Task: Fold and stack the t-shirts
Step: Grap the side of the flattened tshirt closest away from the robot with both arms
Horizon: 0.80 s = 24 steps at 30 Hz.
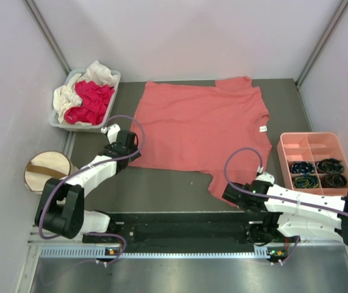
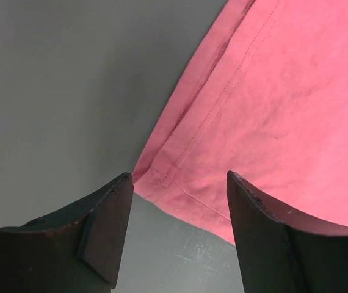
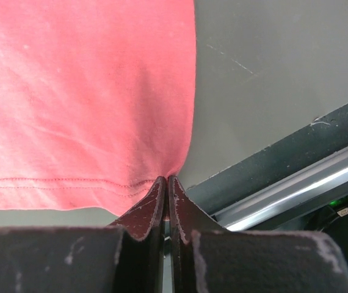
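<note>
Salmon-pink cloth shows in both wrist views. The salmon-pink shirt point(image 1: 198, 125) lies spread flat in the middle of the grey table point(image 1: 162, 190), its small white neck label point(image 1: 263, 129) toward the right and its hem toward the left.

The right gripper point(image 3: 166, 180) is pinched fully together on a near corner of that shirt, at the stitched edge, and the cloth gathers into a small pucker right at the tips. From above, this grip sits at the shirt's near right lobe, close to the black rail point(image 1: 180, 223) that runs along the arm bases.

The left gripper point(image 2: 180, 183) stands with its jaws well apart, straddling the near left hem corner. The stitched corner lies between the two fingers point(image 2: 101, 220), with bare table under the left one. I cannot tell whether either finger touches the cloth.

A strip of bare table runs between the shirt's near edge and the rail — the widest free ground. On the left, a grey tub point(image 1: 116, 75) holding the magenta-red shirt point(image 1: 91, 101) and the cream-white shirt point(image 1: 101, 74) stands at the far corner, apart from the spread shirt. A cream drum-shaped bin point(image 1: 44, 171) sits off the table's left edge beside the left arm. On the right, the pink compartment tray point(image 1: 308, 135) stands near the shirt's right edge — just beyond the right arm.
</note>
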### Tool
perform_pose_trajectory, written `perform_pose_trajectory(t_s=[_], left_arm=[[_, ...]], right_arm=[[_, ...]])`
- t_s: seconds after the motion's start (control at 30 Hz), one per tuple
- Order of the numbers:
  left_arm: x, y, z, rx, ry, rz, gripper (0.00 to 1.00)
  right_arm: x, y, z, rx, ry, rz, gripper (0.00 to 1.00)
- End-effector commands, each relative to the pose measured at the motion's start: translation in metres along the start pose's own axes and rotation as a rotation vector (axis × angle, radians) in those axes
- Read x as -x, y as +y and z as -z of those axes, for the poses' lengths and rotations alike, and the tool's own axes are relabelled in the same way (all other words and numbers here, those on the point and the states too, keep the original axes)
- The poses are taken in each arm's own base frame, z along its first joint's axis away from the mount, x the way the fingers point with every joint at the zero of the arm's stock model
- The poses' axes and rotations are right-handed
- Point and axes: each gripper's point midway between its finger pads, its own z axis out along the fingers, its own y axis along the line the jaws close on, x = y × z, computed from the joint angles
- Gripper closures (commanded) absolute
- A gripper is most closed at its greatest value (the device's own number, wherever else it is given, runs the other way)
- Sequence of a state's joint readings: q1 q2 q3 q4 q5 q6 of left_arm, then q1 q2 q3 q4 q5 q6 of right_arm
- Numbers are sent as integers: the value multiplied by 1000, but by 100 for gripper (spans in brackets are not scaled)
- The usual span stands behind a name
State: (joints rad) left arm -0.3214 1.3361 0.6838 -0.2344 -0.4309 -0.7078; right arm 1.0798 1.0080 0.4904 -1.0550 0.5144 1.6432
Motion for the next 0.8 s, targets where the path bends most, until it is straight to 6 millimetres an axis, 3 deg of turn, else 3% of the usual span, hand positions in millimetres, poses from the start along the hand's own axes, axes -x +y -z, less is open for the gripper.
perform_pose_trajectory(t_s=[0.0, 0.3, 0.53, 0.77], left_arm=[[-11, 1, -2, -6, 45, 24, 35], [-42, 15, -2, 25, 139, 47, 40], [-35, 31, -2, 98, 96, 33, 39], [-28, 28, -7, 112, 82, 27, 40]], right_arm=[[3, 15, 7, 49, -8, -1, 100], [1, 17, 5, 54, -3, 2, 100], [1, 19, 6, 58, -5, 15, 100], [4, 15, 7, 45, -14, 24, 100]])
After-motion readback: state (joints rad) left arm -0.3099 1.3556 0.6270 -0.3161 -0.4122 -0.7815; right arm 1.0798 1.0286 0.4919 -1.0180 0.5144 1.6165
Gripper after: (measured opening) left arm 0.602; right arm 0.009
